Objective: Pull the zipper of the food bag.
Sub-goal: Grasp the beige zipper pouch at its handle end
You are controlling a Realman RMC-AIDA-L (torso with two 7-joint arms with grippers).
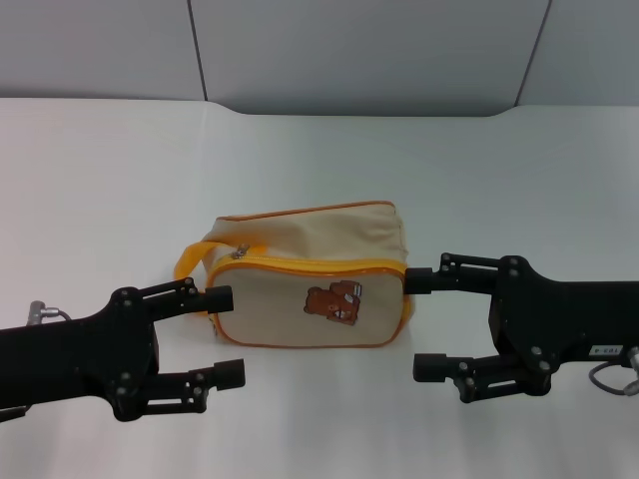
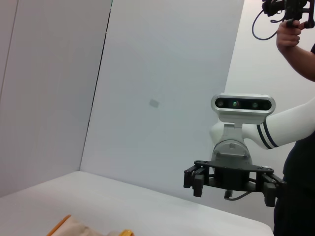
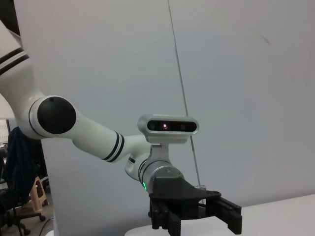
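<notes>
**Squaring up before the zip is touched**

Here both arms flank the food bag (image 1: 310,284), which sits upright near the middle of the white bench (image 1: 120,170), its bear picture (image 1: 332,301) facing the robot. The left hand (image 1: 228,334) waits at about eight o'clock from the bag, fingers spread wide, the farther fingertip (image 1: 220,296) just beside the bag's left end, below the strap loop (image 1: 192,257); I cannot tell whether it touches. The right hand (image 1: 424,324) stands at about four o'clock, also wide, its farther finger (image 1: 419,280) close to the bag's right end. Neither holds anything.

The zipper (image 1: 310,263) runs along the near top edge as a thin orange-yellow band, and its small silver pull tab (image 1: 241,251) appears to sit near the left end, at about ten o'clock on the bag, right beside the strap.

To do this step well, I judge that one hand should steady the bag by its right end so the soft fabric does not slide or fold, while the left rises toward the tab. The tab is tiny and the strap sits next to it, so the fingers should narrow first and approach along the zip line, taking only the tab. The pull should follow the band toward three o'clock, level and slow, since a slanted tug would likely lift the bag rather than run the slider.
</notes>
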